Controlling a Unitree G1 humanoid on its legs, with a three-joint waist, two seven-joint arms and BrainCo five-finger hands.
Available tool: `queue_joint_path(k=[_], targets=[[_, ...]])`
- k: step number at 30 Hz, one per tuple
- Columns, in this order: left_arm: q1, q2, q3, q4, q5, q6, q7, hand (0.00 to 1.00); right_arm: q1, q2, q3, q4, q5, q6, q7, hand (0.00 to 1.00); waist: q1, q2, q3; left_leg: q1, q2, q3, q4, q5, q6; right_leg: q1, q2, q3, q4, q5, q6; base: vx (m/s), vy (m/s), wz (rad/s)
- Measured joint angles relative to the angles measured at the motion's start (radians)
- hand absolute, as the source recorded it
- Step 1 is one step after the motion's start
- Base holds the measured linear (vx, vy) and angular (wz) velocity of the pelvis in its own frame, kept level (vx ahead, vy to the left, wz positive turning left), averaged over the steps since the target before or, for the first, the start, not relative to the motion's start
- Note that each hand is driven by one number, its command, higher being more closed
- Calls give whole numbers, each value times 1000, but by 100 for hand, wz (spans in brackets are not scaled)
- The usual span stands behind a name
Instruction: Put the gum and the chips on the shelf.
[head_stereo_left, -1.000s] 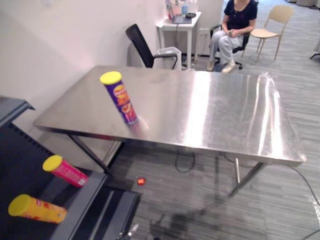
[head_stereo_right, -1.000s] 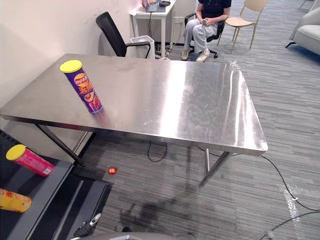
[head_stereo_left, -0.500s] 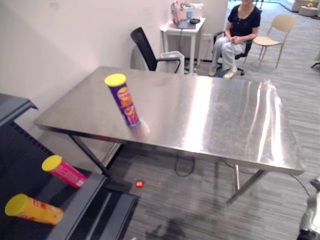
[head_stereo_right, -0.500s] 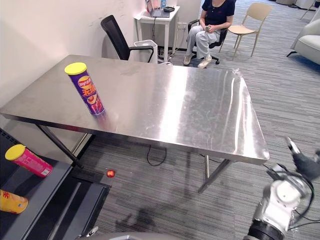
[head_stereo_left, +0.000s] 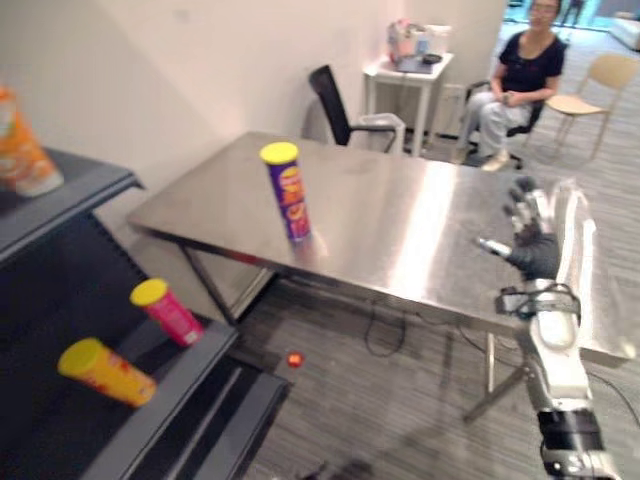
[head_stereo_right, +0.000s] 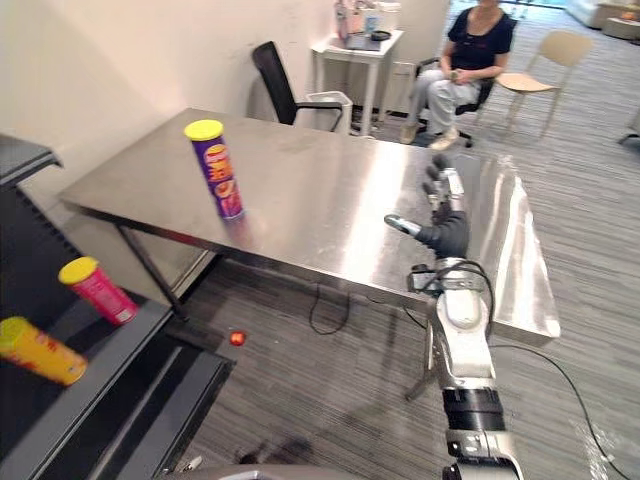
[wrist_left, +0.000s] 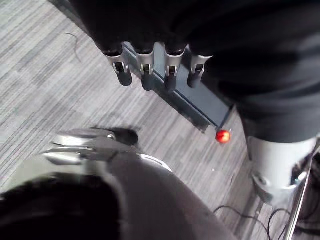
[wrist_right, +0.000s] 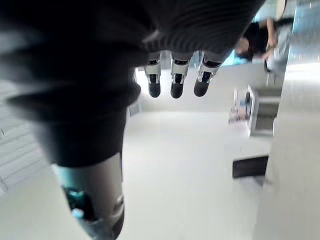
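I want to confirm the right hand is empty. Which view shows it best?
The right eye view: the right hand is raised against the table, fingers straight and spread, holding nothing. The left eye view shows the same near its edge. The right wrist view gives its dark cover and fingertips.

The steel table (head_stereo_right: 330, 200) is found bare across its middle and right. One upright purple chips can (head_stereo_right: 217, 168) stands on its left part, open to approach from all sides. On the lower shelf (head_stereo_left: 170, 385) at left, room is taken by a standing pink can (head_stereo_left: 168, 312) and yellow can (head_stereo_left: 105, 372), a gap between them. An orange container (head_stereo_left: 22, 150) occupies the upper shelf (head_stereo_left: 80, 190).
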Motion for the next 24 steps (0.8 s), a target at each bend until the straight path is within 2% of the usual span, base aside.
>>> queue_joint_path(k=[3,4,10,13,15,24], targets=[[19,-5,3,-7,-1,1,1,0,-56,1,75,46,20,10,17,0,21,3,7,-22,0,-39,0,9,-1,2,5,-31,-1,-5,6,-36,-16,40],[22,-4,4,-9,-5,2,1,0,-80,5,98,74,28,14,20,0,39,2,10,-33,-1,-54,0,13,-1,2,6,-47,-2,-5,5,0,-19,41],[20,3,16,-39,-16,11,2,0,-208,32,168,194,68,55,39,0,67,-24,46,-55,-22,-119,0,32,0,32,1,-115,-4,0,4,54,-22,36],[21,1,21,-46,-47,15,3,0,-289,45,197,271,69,79,32,0,73,-26,61,-56,-32,-136,0,32,0,50,-2,-121,-15,0,4,59,-16,24],[20,-1,21,-50,-56,14,3,0,-326,58,198,303,67,82,24,0,92,-26,68,-56,-33,-137,0,32,0,50,-2,-123,-18,0,4,16,-9,2],[16,-5,21,-70,-61,14,5,0,-439,61,189,396,55,92,-55,0,96,-29,116,-72,-37,-183,0,31,-6,59,4,-163,-22,-5,-1,-21,-16,11]])
